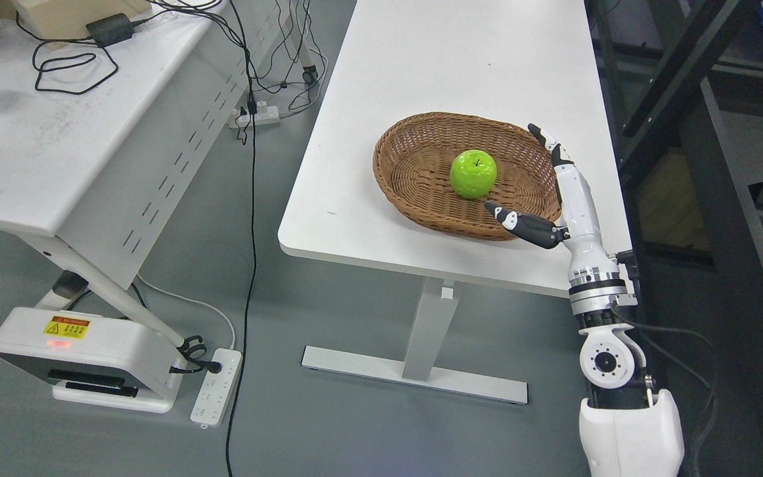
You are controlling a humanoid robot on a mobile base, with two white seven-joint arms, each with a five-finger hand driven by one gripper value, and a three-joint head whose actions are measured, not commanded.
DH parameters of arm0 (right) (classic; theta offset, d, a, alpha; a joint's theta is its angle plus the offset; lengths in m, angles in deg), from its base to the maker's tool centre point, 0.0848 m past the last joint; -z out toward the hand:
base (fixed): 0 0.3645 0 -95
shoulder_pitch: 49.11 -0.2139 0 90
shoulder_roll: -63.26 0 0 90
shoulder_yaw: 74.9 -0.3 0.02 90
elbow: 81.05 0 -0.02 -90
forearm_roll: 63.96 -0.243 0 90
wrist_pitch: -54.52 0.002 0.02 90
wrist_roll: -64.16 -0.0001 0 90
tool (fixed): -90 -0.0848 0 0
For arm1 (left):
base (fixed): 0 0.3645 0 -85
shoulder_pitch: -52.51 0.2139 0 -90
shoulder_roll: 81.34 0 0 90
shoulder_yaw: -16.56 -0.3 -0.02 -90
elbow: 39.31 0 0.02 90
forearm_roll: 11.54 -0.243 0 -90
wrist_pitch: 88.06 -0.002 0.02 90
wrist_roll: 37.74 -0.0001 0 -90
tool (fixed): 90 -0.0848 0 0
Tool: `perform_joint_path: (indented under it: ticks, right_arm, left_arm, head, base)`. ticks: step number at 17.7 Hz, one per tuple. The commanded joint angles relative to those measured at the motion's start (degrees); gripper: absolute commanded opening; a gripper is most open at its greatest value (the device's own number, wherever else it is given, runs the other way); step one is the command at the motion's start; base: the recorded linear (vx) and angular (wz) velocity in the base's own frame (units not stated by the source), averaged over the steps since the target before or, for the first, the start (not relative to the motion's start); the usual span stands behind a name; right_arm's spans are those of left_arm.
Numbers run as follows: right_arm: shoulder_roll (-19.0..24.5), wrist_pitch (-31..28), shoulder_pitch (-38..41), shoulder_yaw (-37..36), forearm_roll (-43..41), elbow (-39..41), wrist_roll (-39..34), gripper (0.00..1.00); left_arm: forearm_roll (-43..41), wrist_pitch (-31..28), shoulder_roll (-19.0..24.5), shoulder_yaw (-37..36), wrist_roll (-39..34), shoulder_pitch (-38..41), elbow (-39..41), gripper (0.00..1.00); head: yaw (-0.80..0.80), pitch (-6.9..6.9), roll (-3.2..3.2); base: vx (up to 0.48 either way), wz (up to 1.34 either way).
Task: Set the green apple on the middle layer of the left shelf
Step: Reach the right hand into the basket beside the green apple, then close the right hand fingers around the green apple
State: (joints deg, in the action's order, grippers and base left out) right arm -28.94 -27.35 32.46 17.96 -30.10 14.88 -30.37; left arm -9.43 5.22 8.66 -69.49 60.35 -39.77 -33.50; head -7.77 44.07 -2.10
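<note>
A green apple [473,173] sits in a wicker basket [408,165] on the white table [448,59]; the right hand [570,199] hovers spread wide beside it, above the basket.

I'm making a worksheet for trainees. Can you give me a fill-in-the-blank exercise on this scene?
1. The green apple lies inside the ____.
2. The right robot hand is open, right of the apple and not ____ it.
3. The basket stands on a ____ table.

Missing words: basket; touching; white
</note>
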Motion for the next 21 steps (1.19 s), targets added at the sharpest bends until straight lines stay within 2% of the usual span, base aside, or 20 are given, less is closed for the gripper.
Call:
perform_joint_path:
  ticks: [1, 11, 20, 21]
  right_arm:
    - [-0.69, -0.48, -5.0, 3.46, 1.13, -10.65, -2.93, 0.92]
    - [-1.05, -0.74, -4.83, 7.32, 1.39, -16.91, -5.92, 0.92]
    - [-1.93, -0.39, -3.43, 8.03, 1.21, -17.53, -7.68, 0.92]
    - [-3.06, -0.22, -3.34, 8.03, 1.21, -17.53, -8.56, 0.92]
  left_arm:
    - [0.01, -0.02, 1.0, 0.01, 0.0, 0.0, 0.0, 1.0]
    - [0.01, 0.06, 1.0, 0.01, 0.0, 0.0, 0.0, 1.0]
    - [0.01, 0.06, 1.0, -0.17, 0.0, 0.0, 0.0, 1.0]
    - [0.01, 0.06, 1.0, 0.01, 0.0, 0.0, 0.0, 1.0]
  head:
    - [0.0, 0.0, 0.0]
    - [0.0, 0.0, 0.0]
    - [0.0, 0.0, 0.0]
    - [0.0, 0.0, 0.0]
  base:
    - [0.207, 0.02]
    - [0.165, -0.02]
    - [0.089, 0.0]
    - [0.05, 0.0]
